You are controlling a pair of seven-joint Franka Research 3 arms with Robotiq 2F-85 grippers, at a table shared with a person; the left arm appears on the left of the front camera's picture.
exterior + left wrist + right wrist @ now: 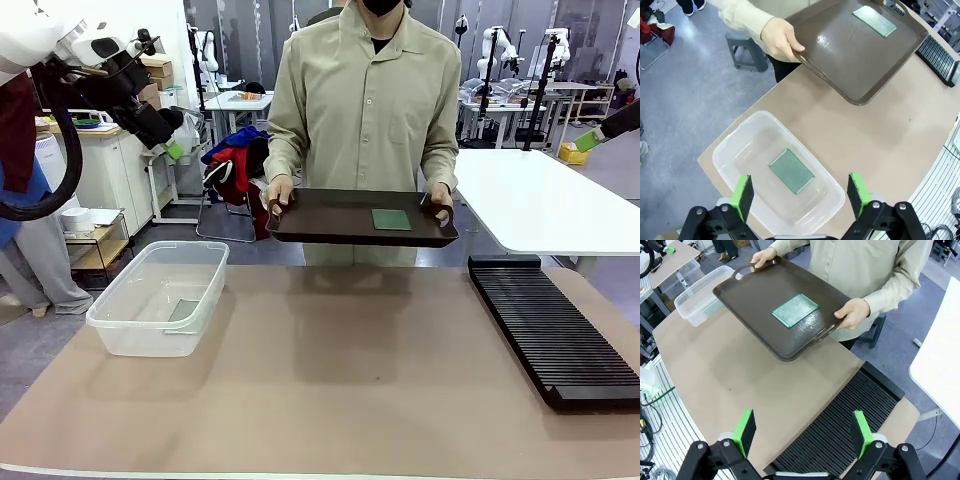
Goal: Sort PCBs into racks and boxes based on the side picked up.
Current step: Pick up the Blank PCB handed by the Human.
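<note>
A person across the table holds a dark brown tray [330, 215] in both hands, with one green PCB [391, 219] lying flat on it. A second PCB [792, 171] rests on the bottom of the clear box [150, 340] at the table's left. The long black rack [550, 330] lies at the right. My left gripper [800, 195] hangs open high above the box, nothing between its green pads. My right gripper [803, 429] is open too, high over the rack [840, 430], with the tray [755, 300] and its PCB [795, 310] farther ahead.
The brown tabletop [340, 380] lies bare between box and rack. The person's hands [279, 192] grip the tray's two ends above the far edge. A white table [540, 200] stands behind at the right, a cabinet [100, 170] at the left.
</note>
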